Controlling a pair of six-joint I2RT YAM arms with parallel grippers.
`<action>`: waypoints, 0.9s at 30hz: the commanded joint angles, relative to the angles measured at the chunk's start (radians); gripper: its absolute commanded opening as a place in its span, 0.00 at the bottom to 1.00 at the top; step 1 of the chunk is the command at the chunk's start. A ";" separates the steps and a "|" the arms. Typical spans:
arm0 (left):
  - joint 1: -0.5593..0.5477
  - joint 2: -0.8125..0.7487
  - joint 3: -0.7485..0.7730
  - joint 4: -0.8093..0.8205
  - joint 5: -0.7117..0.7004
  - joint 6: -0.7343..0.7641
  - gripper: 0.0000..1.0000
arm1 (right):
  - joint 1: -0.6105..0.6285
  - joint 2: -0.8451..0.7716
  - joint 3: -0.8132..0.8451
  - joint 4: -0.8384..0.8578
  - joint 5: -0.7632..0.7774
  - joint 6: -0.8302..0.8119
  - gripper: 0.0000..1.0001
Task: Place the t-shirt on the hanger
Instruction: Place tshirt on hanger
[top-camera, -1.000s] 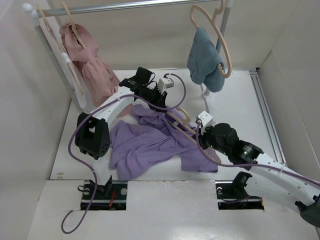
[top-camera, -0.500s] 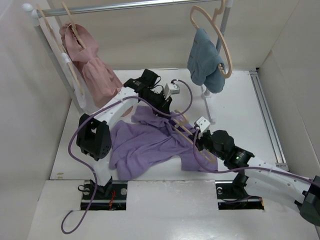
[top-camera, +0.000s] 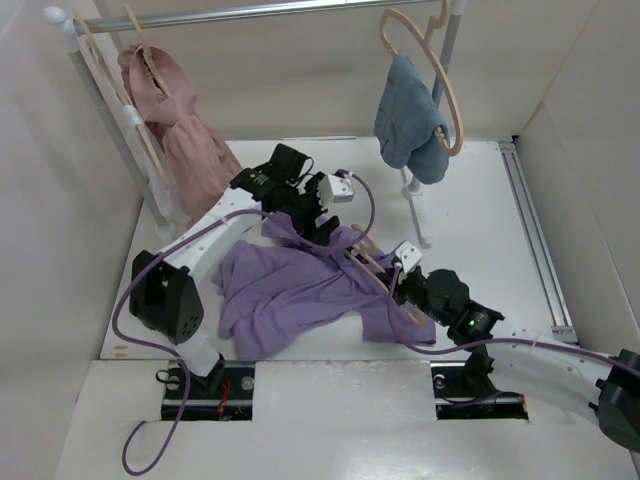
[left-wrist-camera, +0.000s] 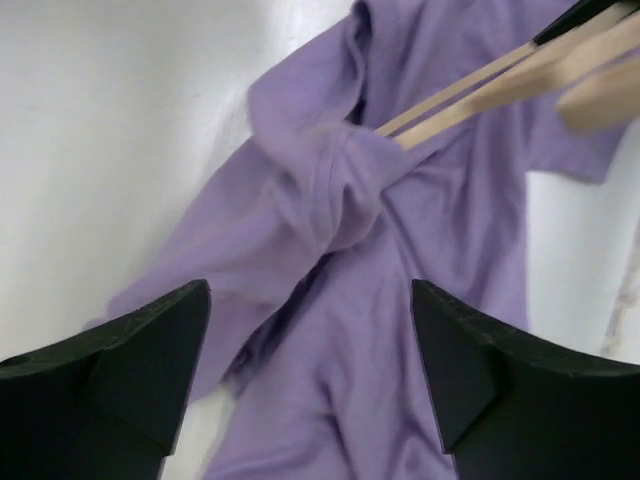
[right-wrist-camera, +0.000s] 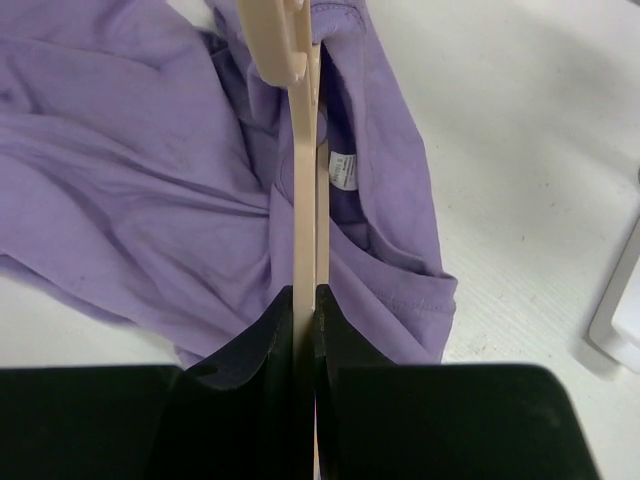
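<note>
Threading step. Right gripper jaws clamped on hanger, one hanger arm inside t-shirt collar. Left gripper jaws apart, empty, above cloth. Next, likely: grasp collar, draw over free shoulder.

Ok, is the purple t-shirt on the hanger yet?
Only partly: one hanger arm sits inside the t-shirt collar; the rest lies crumpled on the table.

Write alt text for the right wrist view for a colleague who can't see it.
The right tool is shut on a pale-beige hanger that runs straight up the frame. Under it a lavender t-shirt lies crumpled on the white table, its white label showing beside the hanger.
</note>
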 joint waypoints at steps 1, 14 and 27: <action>0.010 -0.123 -0.066 0.138 -0.103 0.077 0.87 | 0.007 -0.020 0.002 0.129 -0.024 -0.027 0.00; -0.034 -0.189 -0.304 0.441 -0.083 0.369 1.00 | 0.007 -0.020 0.029 0.129 -0.104 -0.060 0.00; -0.025 -0.033 -0.220 0.264 0.066 0.482 0.63 | 0.007 -0.048 0.069 0.111 -0.113 -0.081 0.00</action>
